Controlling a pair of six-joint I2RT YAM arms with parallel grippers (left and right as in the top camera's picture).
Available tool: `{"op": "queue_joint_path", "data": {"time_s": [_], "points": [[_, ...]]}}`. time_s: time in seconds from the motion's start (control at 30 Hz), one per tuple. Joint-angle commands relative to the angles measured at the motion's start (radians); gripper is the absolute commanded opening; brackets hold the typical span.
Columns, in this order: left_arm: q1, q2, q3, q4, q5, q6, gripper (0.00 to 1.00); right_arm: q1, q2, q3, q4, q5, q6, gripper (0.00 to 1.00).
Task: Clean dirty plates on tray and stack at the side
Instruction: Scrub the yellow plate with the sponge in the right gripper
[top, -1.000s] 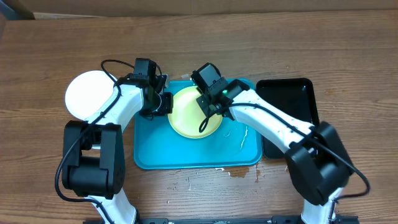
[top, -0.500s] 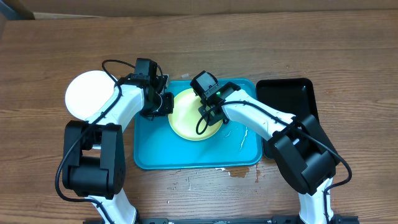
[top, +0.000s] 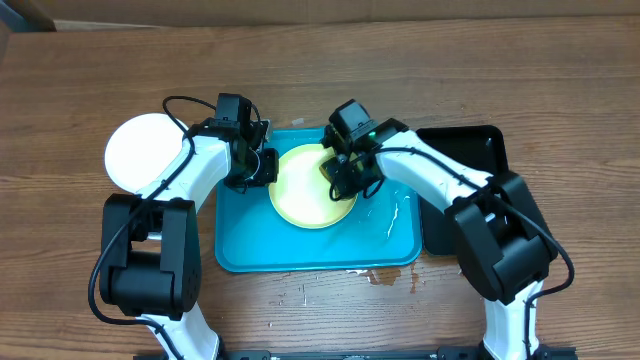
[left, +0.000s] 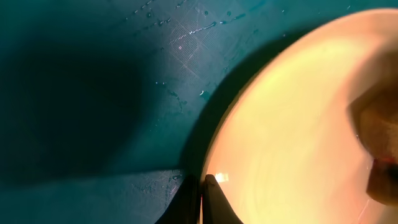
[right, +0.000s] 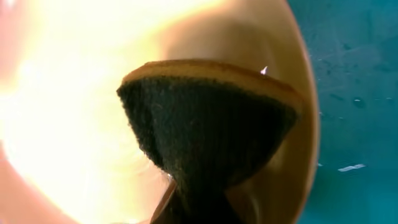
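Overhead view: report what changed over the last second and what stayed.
The right gripper, shut on the sponge, swept across the yellow-green plate, first toward the left gripper, then back toward the black tray. Nothing grabbed or released. The left gripper stayed clamped on the plate's rim; blue tray and white plate unmoved.

Overhead light: falling evenly from above, keeping the wooden table (top: 400, 80) bright and crisp right to the edges.
Overhead glare: washing the white plate (top: 145, 152) out to a featureless disc; glinting off wet streaks on the tray (top: 395, 215).
Left wrist exposure: sinking dim, spreading a broad dark shadow over the tray (left: 74, 93); catching small sparkles on droplets near the top.
Left wrist focus: softening the pale yellow-green plate (left: 292, 137) into a warm cream blur.
Right wrist exposure: blowing the plate (right: 56, 124) out to near white at left.
Right wrist focus: holding the dark sponge (right: 205, 124) fibres fairly sharp, blurring everything around them.
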Motion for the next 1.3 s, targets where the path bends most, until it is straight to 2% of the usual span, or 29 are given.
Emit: {"op": "queue_joint_path", "data": {"time_s": [0.0,0.2,0.33,0.5,0.63,0.87,1.27], "points": [[-0.007,0.007,0.010,0.004,0.002,-0.004,0.04,-0.026,0.010,0.014,0.029,-0.164,0.081,0.04],[-0.007,0.007,0.010,0.004,0.002,-0.004,0.04,-0.027,0.010,0.017,0.104,-0.222,0.124,0.04],[-0.007,0.007,0.010,0.004,0.002,-0.004,0.04,-0.027,0.010,0.064,0.144,-0.343,0.124,0.04],[-0.007,0.007,0.010,0.004,0.001,-0.004,0.04,-0.060,0.006,0.213,0.047,-0.396,0.126,0.04],[-0.007,0.007,0.010,0.004,0.002,-0.004,0.04,-0.079,0.006,0.284,-0.088,-0.311,0.120,0.04],[-0.007,0.007,0.010,0.004,0.002,-0.004,0.04,-0.074,0.006,0.250,-0.188,-0.044,0.114,0.04],[-0.007,0.007,0.010,0.003,0.002,-0.004,0.04,-0.035,0.006,0.059,0.016,0.039,0.085,0.04]]}}
